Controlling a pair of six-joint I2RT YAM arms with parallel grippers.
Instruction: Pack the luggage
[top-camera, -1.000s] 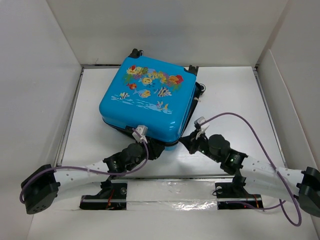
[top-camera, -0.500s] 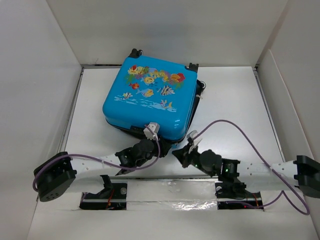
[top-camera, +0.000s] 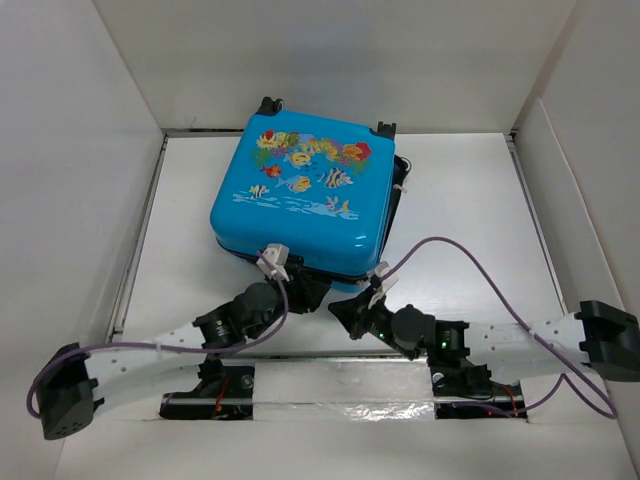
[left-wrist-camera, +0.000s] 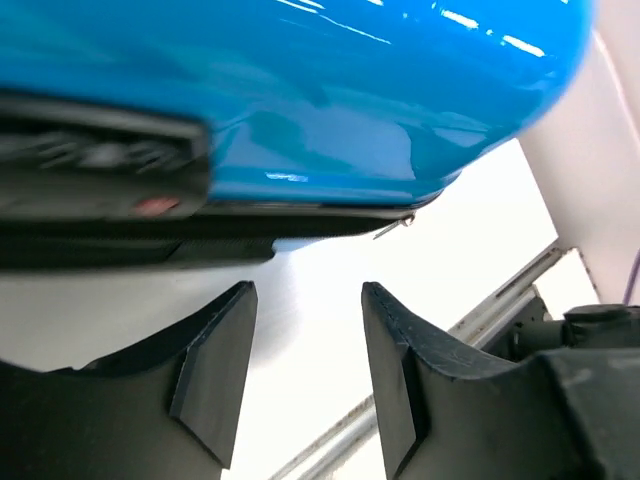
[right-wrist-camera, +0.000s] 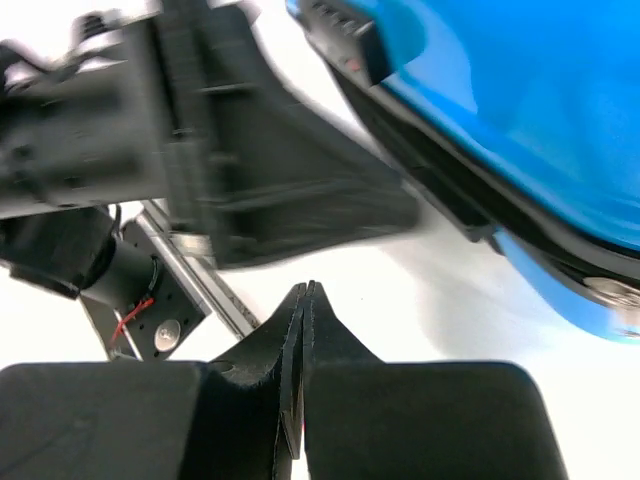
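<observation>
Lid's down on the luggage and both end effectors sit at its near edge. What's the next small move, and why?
Probably ease the left end effector forward onto the small metal zipper pull at the near seam of the luggage, then close. Its fingers stand apart with nothing between, the pull lies just ahead, and the right end effector is shut and empty.

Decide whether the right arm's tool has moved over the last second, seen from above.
Yes. The right tool has drawn back from the luggage toward the near rail, shifting left.
</observation>
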